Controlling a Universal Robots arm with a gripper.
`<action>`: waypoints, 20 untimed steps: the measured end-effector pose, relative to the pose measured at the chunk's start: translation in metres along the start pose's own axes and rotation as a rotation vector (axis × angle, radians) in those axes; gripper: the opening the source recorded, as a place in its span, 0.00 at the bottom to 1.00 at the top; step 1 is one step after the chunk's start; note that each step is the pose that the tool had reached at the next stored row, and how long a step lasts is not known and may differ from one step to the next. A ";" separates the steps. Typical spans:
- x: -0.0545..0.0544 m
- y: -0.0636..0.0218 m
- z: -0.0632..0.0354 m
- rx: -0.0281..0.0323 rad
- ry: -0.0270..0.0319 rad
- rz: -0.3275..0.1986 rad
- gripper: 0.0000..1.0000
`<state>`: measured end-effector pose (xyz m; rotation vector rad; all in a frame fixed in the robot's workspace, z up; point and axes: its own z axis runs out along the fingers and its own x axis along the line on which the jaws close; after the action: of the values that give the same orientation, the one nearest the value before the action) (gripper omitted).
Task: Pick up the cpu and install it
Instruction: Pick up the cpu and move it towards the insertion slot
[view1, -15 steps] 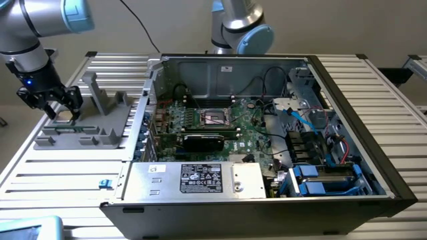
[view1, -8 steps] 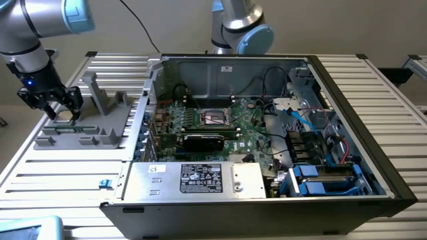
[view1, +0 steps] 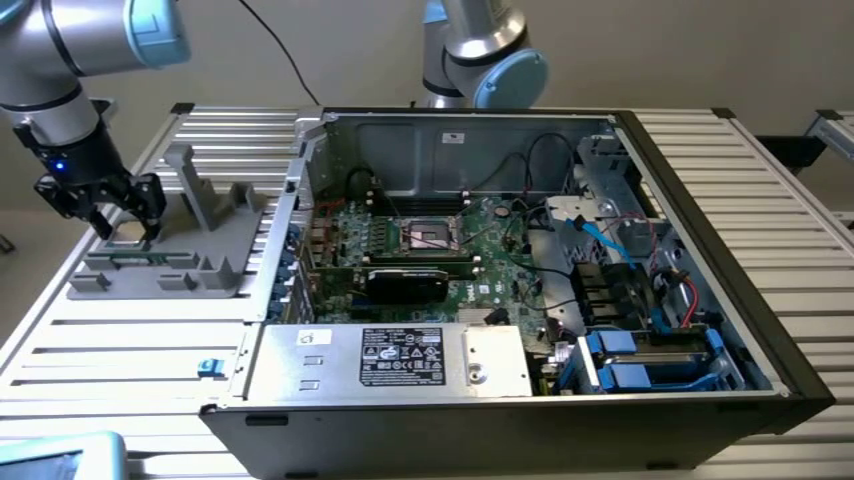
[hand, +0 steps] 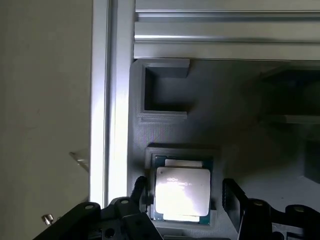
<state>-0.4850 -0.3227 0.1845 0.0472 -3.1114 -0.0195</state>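
Jaws spread, our gripper (view1: 124, 230) hangs straight above the cpu (hand: 182, 194), which we see lying flat in its grey holder (view1: 200, 268), one finger either side

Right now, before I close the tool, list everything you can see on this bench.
cpu: one, silvery-grey top, seated in the holder's recess
holder: one, grey, on the table at the exterior view's left
computer case: one, black and silver, open, mid-table
motherboard: one, green, inside the case
socket: one, black-framed, on the motherboard
power supply box: one, silver with black label, at the case's near edge
drive caddies: two, blue, case's near corner at the exterior view's right
table: one, silver, slatted
other arm: one, grey with blue joint, behind the case
tool: one, black, open, fingers flanking the cpu
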 end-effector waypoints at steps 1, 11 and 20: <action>0.000 0.0000 0.0001 -0.0003 0.0018 0.000 0.71; 0.000 0.0000 0.0007 -0.0054 0.0071 0.000 0.62; 0.000 -0.0001 0.0008 -0.0087 0.0113 0.001 0.62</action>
<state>-0.4853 -0.3227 0.1837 0.0460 -3.0999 -0.0326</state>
